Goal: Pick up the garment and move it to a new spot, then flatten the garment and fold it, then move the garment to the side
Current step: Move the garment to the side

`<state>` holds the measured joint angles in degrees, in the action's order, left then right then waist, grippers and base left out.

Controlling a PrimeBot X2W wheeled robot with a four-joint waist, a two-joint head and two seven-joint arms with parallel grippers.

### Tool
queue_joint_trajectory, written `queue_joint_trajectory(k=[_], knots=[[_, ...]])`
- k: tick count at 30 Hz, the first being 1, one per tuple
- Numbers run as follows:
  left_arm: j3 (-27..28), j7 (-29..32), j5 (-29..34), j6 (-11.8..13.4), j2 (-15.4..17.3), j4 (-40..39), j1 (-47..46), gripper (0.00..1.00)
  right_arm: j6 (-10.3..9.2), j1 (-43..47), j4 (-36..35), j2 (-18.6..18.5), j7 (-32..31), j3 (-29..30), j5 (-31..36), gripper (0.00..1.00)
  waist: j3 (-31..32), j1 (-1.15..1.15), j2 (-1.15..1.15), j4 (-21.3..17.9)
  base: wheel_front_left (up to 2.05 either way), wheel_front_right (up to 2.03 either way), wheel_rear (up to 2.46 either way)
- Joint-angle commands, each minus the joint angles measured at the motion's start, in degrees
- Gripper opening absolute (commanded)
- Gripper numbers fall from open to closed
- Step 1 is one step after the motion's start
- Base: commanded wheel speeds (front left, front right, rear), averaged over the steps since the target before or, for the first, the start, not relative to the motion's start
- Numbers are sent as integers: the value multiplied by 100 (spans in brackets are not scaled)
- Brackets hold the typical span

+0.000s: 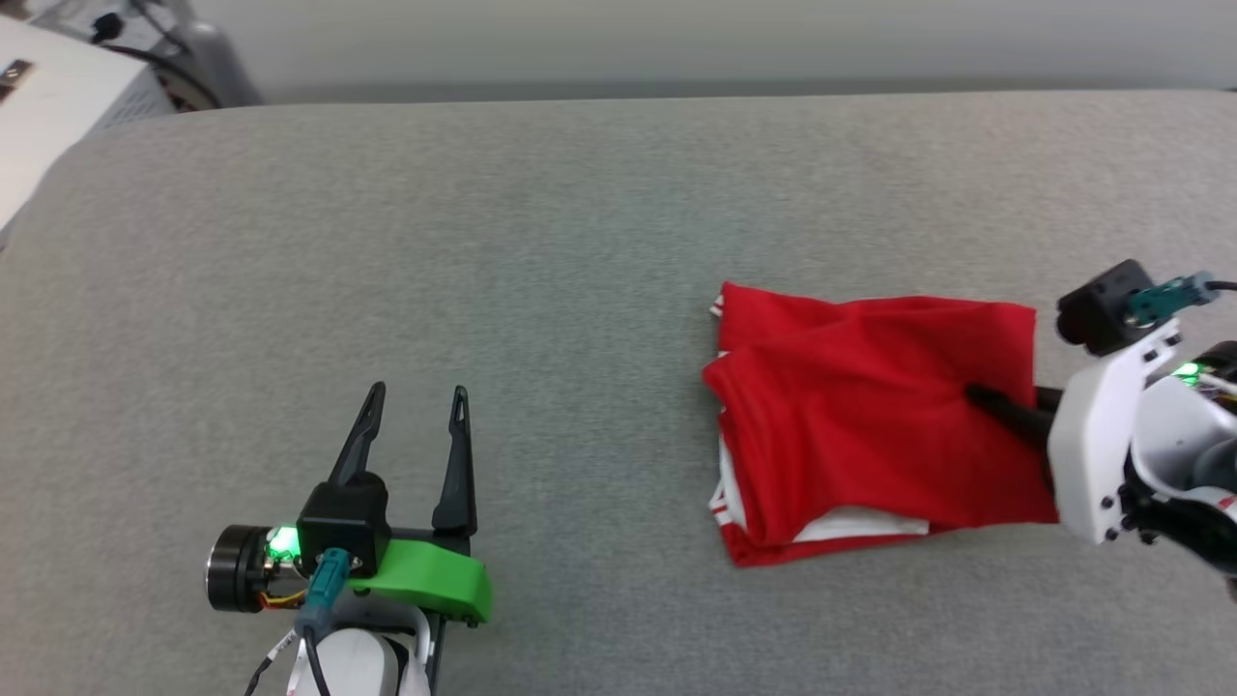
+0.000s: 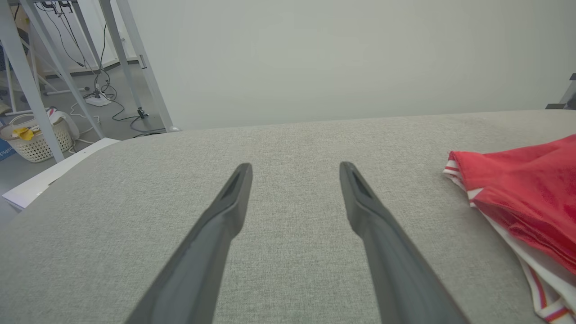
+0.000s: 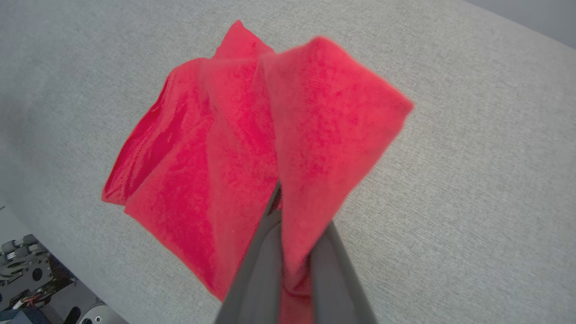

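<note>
Grey woven fabric is covering the bench (image 1: 580, 242), where the left tool (image 1: 417, 390) is standing wide open, its tapered dark fingers (image 2: 207, 243) gripping nothing. Right of it the garment (image 1: 870, 416) is lying folded, smooth red cloth with white layers and red-and-white striped trim showing at its edges, and the right tool (image 1: 974, 392) is pinching a raised red fold between closed fingers.

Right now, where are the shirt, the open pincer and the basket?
shirt (image 1: 870, 416), head view, red top layer
left pincer (image 2: 294, 165), left wrist view, midway between fingertips
basket (image 2: 39, 146), left wrist view, its side wall
</note>
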<state>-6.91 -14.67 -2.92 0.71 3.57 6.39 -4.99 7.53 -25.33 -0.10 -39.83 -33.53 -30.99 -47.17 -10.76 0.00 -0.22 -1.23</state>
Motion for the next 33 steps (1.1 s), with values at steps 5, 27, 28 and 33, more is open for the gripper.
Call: queue_joint_trajectory(k=[5,27,28,33], knots=[[23,-33,85,-47,98,-139,-126,100,-4,-171,77,-321,17,353,101,0,-297,0,22,-778,0,0,0],[-51,-33,292,-126,451,-853,-980,100,-4,-901,1827,-1437,-181,1955,1182,0,-2041,0,22,-708,0,0,0],[-58,-33,296,-127,462,-879,-1011,100,-4,-965,1935,-1474,-193,2020,1239,0,-2101,0,22,-679,0,0,0],[-84,-33,308,-122,502,-965,-1139,100,-4,-1360,2556,-1674,-68,2268,1422,0,-2313,0,22,-559,0,0,0]])
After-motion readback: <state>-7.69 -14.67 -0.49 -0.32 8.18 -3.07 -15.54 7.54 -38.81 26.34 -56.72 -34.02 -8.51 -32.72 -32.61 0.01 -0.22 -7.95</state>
